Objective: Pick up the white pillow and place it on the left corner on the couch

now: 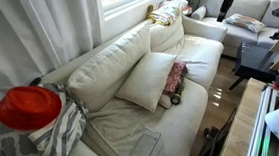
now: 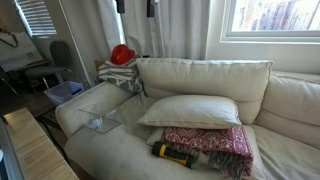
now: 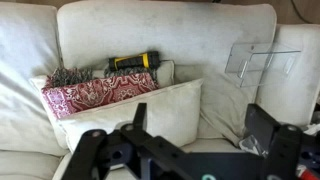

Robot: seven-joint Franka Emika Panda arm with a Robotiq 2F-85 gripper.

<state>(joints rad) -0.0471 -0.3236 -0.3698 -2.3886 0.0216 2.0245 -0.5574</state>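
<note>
— On the couch (image 2: 110, 150), where does the white pillow (image 2: 190, 110) sit?
— Mid-seat, tilted back against a back cushion (image 2: 200, 75), its long axis running along the couch. The red patterned blanket (image 2: 212, 140) touches its front edge.
— And the gripper (image 3: 198, 115)?
— Spread wide in the wrist view, holding nothing, facing the pillow's broad face.

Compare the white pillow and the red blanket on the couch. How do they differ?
The white pillow is plain; the red blanket is patterned. The white pillow lies partly over the red blanket, which sits lower and nearer the seat's front. Both rest on the couch.
</note>
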